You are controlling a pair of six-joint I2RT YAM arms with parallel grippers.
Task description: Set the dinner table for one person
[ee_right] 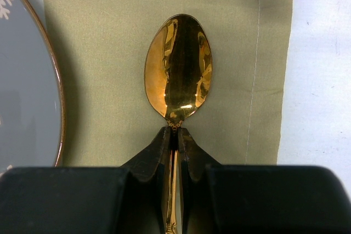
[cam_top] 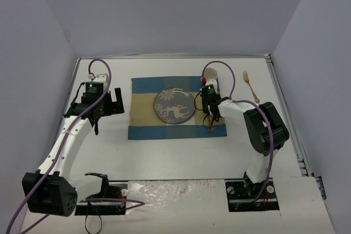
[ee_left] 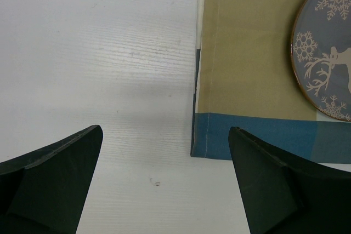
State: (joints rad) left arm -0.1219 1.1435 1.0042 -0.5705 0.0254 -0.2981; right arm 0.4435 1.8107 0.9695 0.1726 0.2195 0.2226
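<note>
A large flat white rectangular surface (cam_top: 164, 157) with a thin metal rim lies inside pale lilac walls (cam_top: 164, 15), with both robot arms bolted at its near edge. Near its middle lies a blue-and-tan checked cloth placemat (cam_top: 143, 114). A round grey plate (cam_top: 174, 105), patterned with a white reindeer and snowflakes, sits at the mat's centre.

Just right of the plate, the right hand (ee_right: 176, 131) is clenched on the neck of a shiny gold metal spoon (ee_right: 178, 69). The spoon's bowl faces up over the mat's tan band; whether it touches the cloth cannot be told.

A pale round vessel (cam_top: 211, 74), partly hidden, stands just beyond that hand by the mat's far right corner. A slim gold fork (cam_top: 249, 85) lies on the bare surface further right, apart from the mat.

The left hand (ee_left: 164, 135) is released, its dark fingers (ee_left: 60, 173) spread wide and holding nothing. It hangs over the bare surface left of the mat.
</note>
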